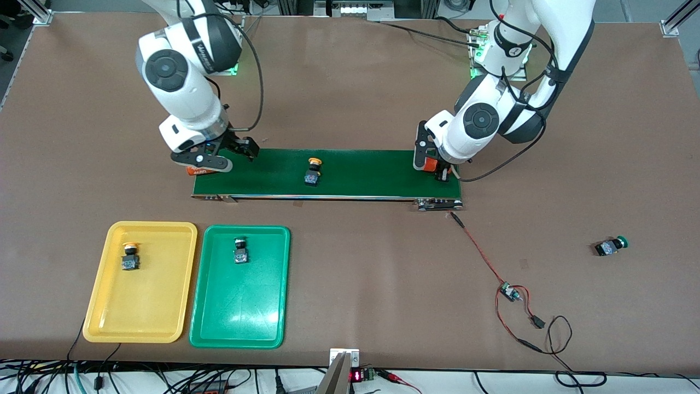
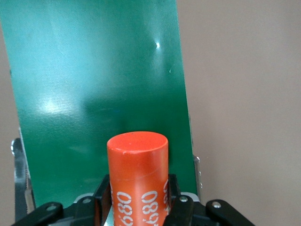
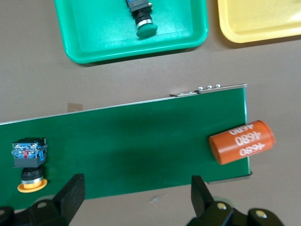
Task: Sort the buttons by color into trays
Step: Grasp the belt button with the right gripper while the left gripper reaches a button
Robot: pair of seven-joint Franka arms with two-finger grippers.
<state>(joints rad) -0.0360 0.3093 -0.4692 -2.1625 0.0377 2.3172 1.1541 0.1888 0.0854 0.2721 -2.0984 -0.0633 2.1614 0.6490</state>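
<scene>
One yellow-capped button (image 1: 313,171) (image 3: 29,162) lies on the dark-green conveyor belt (image 1: 372,172). Another yellow button (image 1: 130,257) lies in the yellow tray (image 1: 142,306), and a green button (image 1: 240,250) (image 3: 143,21) lies in the green tray (image 1: 240,312). A second green button (image 1: 611,245) lies on its side on the table toward the left arm's end. My right gripper (image 1: 232,153) (image 3: 136,188) hangs open and empty over the belt's end toward the right arm. My left gripper (image 1: 440,169) (image 2: 138,197) is shut on an orange cylinder (image 2: 137,165) at the belt's other end.
A second orange cylinder (image 3: 242,141) (image 1: 196,171) lies at the belt's end under the right gripper. A small circuit board with red and black wires (image 1: 508,291) trails from the belt across the table toward the front camera. The two trays sit side by side.
</scene>
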